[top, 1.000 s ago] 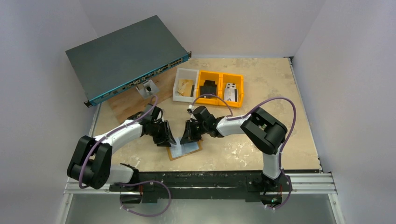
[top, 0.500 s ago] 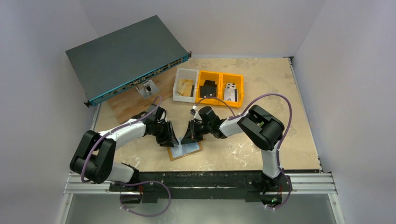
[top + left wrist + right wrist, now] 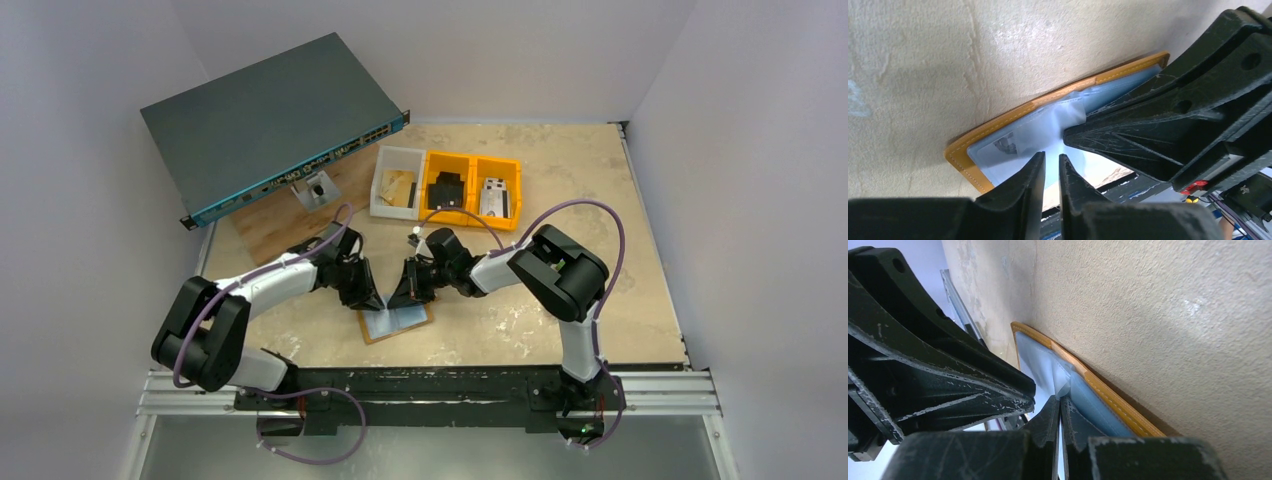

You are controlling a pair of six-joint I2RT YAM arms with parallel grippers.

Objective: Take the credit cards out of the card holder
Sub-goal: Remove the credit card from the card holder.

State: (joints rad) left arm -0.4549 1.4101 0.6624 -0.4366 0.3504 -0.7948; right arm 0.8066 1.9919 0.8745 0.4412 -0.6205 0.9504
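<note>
- One card holder (image 3: 398,322) is laid open on the table (image 3: 560,210) near the front edge, pale inside up, long axis left-right, right end slightly farther.
- Right gripper (image 3: 1058,401) is pressed together at the clear pocket flap (image 3: 1060,380).
- Left gripper (image 3: 1052,160) is narrowed to a slit; grip cannot be told.
- Since a second ago, the left gripper is shifted rightward; holder unmoved.

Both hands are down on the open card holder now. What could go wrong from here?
1. The left hand is at the clear sleeve, so it may pinch plastic rather than a card and drag the card holder up with it.
2. The right hand is shut right beside it, so the fingers could clash.
</note>
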